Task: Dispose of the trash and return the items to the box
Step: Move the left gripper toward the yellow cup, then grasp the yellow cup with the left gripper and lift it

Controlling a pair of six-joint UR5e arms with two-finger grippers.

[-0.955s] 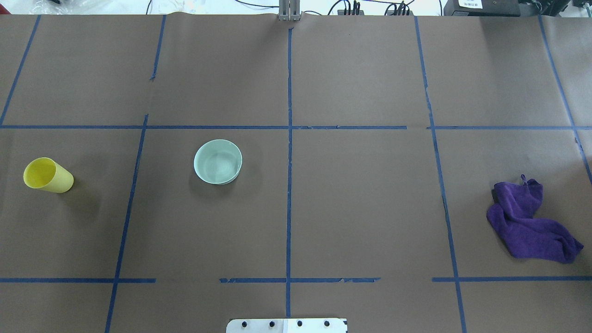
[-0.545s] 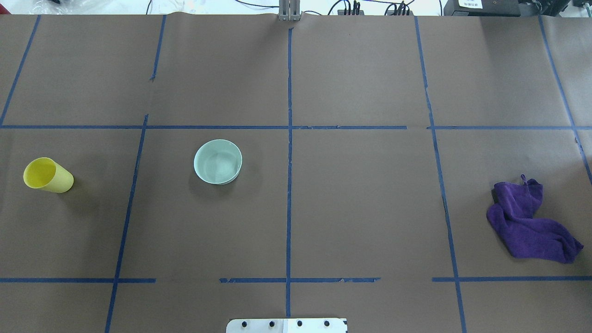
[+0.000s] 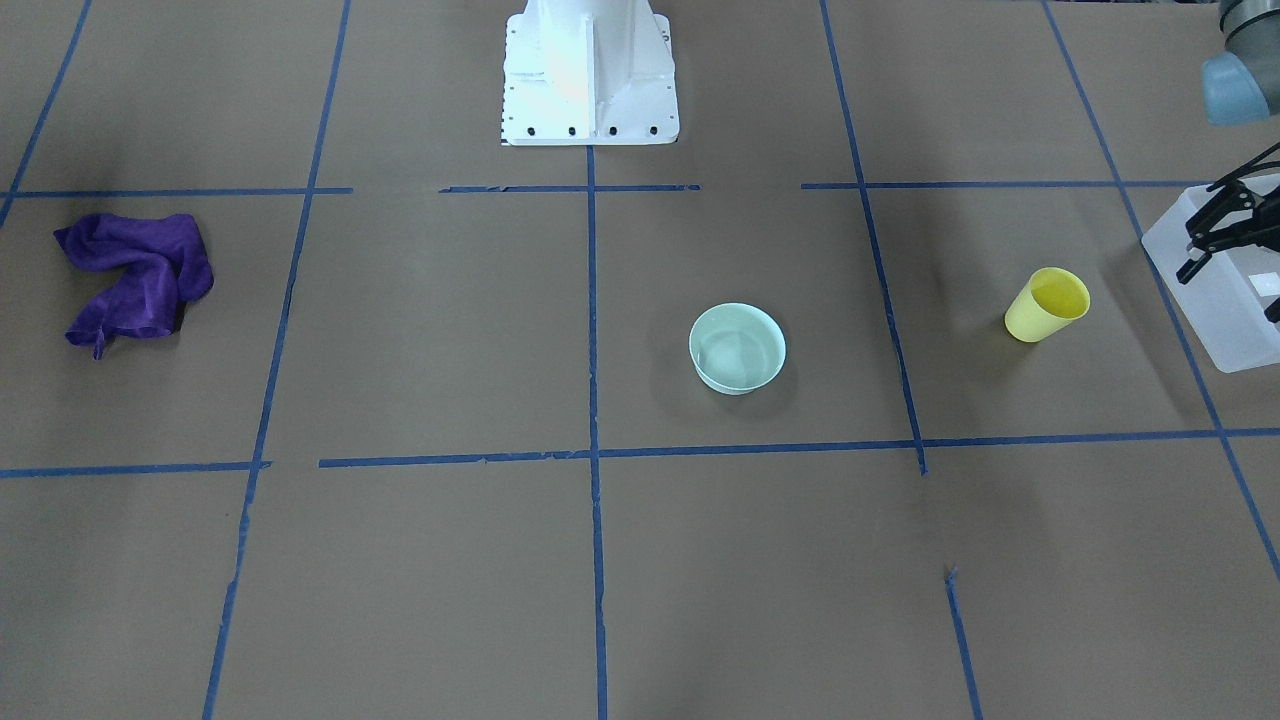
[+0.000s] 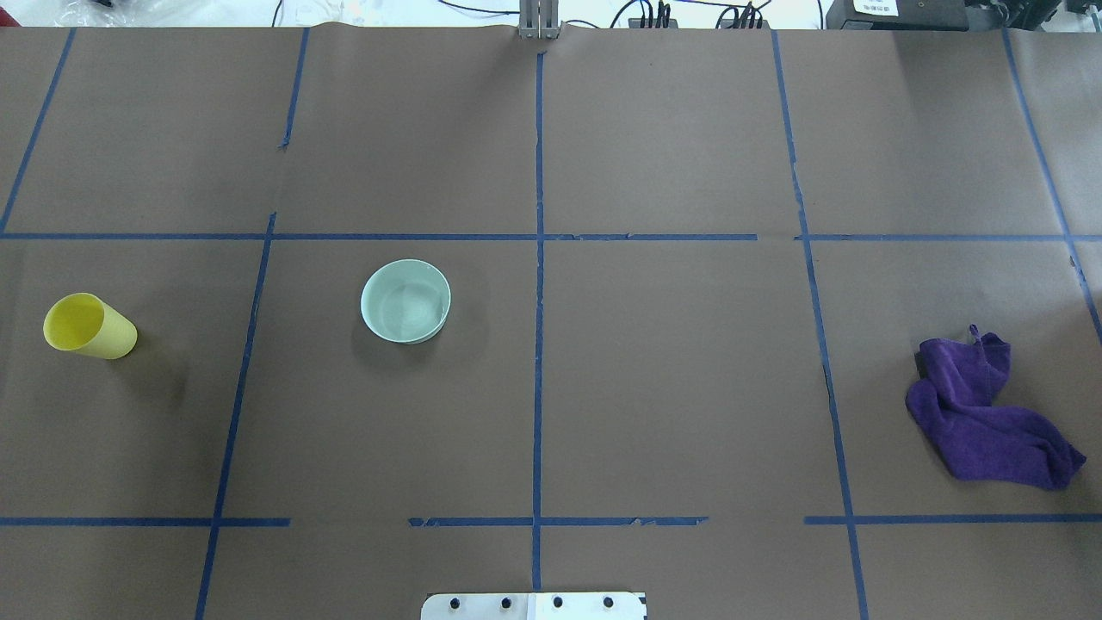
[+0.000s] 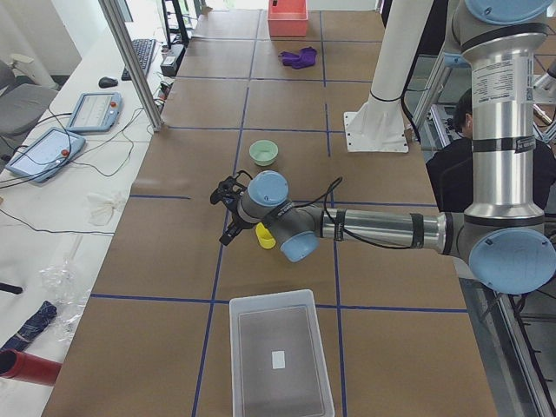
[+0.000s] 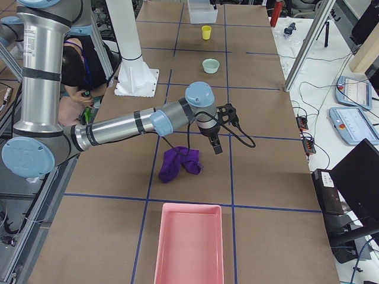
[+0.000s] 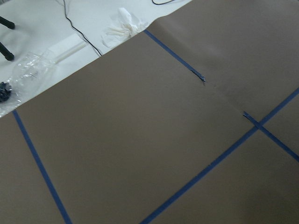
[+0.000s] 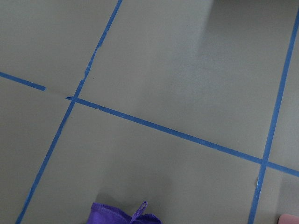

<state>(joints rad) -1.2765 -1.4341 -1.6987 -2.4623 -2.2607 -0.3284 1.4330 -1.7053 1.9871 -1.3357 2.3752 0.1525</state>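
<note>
The yellow cup (image 4: 89, 325) stands upright at the table's left; it also shows in the front view (image 3: 1045, 305). The mint-green bowl (image 4: 405, 301) sits upright right of it, seen from the front too (image 3: 737, 348). The translucent white box (image 3: 1210, 315) lies past the cup at the left end, out of the overhead view, and looks empty in the left side view (image 5: 233, 347). My left gripper (image 3: 1232, 268) hovers open and empty near the cup and box. My right gripper (image 6: 220, 130) hangs above the table beside the purple cloth; it is open and empty.
A crumpled purple cloth (image 4: 981, 413) lies at the table's right. A pink bin (image 6: 188, 248) sits at the right end. Beyond the table's far edge a white bench holds a crumpled tissue (image 7: 122, 25), clear plastic (image 7: 32, 70), tablets and cables.
</note>
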